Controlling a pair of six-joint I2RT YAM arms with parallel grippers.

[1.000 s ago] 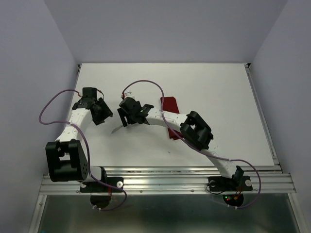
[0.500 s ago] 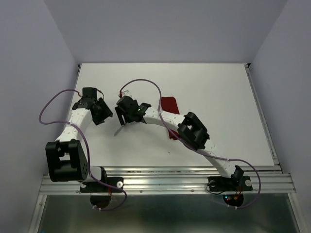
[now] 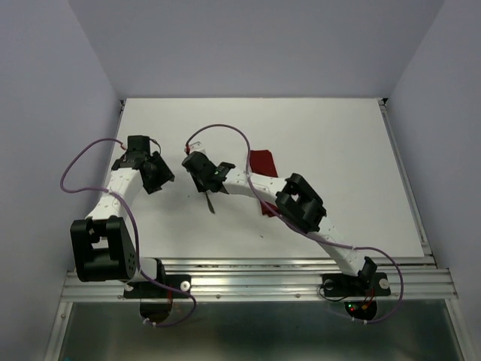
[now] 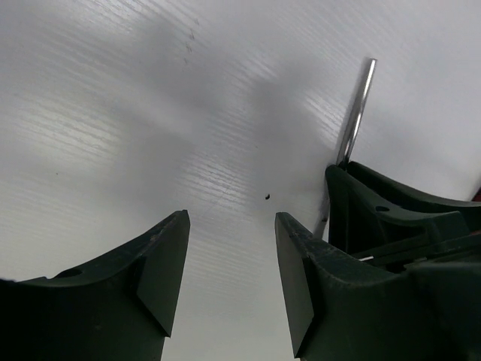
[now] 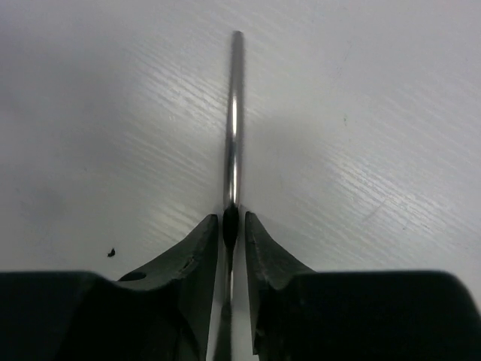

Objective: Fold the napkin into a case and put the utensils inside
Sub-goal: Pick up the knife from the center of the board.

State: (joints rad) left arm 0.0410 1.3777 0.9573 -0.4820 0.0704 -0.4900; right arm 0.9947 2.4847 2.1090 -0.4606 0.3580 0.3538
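One slim silver utensil [image 5: 235,113] sits pinched in the right gripper [image 5: 234,226] (the left gripper [image 4: 229,256] gapes, empty); best lifted level, then carried toward the maroon napkin [image 3: 263,160].

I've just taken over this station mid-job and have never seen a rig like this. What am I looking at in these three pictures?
You are looking at two robot arms bolted at the near edge of a white table. One picture looks down on both arms from above. The other two come from a camera on each wrist, looking out past that arm's own fingers. A dark red napkin lies on the table, partly hidden under the right arm. The right gripper is shut on a thin silver utensil. The left gripper is open and holds nothing.
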